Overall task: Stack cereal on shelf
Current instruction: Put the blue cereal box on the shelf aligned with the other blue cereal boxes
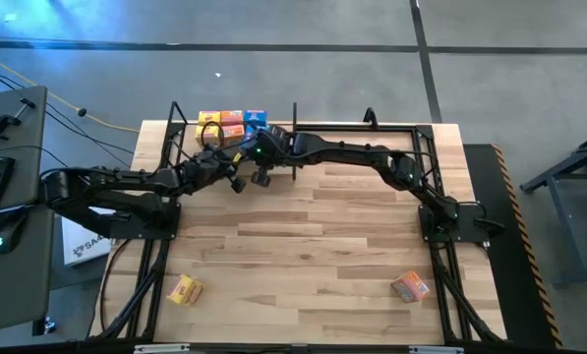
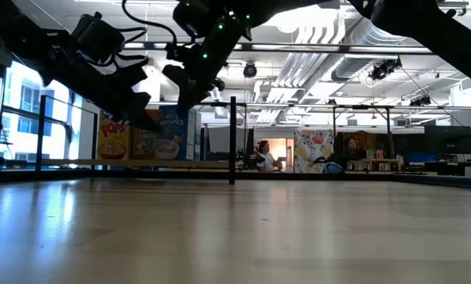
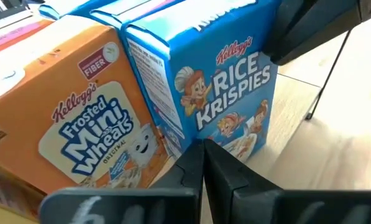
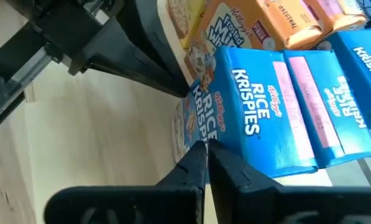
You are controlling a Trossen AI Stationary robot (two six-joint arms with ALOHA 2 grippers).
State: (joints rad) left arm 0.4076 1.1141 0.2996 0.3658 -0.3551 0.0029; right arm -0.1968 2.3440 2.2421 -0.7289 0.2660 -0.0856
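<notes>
Several cereal boxes (image 1: 232, 125), yellow, orange and blue, stand in a cluster at the left end of the shelf (image 1: 396, 135), a light-wood board between black posts at the table's far edge. My left gripper (image 3: 203, 155) is shut, low in front of an orange Frosted Mini-Wheats box (image 3: 92, 124) and a blue Rice Krispies box (image 3: 235, 87). My right gripper (image 4: 206, 151) is also shut, at the front upper edge of the same blue box (image 4: 266, 106). The two grippers sit close together (image 1: 232, 157) (image 1: 257, 146). My left gripper points its shut fingers slanting from the near left at the seam between the orange and blue boxes, low on their fronts (image 3: 185, 140); I cannot tell whether it touches. My right gripper comes slanting down from above at the blue box's front top edge (image 4: 201, 124); I cannot tell whether it touches.
A yellow box (image 1: 184, 289) lies near the table's near left corner and an orange box (image 1: 410, 286) near the near right corner. A black post (image 2: 233, 140) stands at the shelf's middle. Most of the board (image 2: 314, 167) to the right of the cluster is bare. People sit in the room beyond.
</notes>
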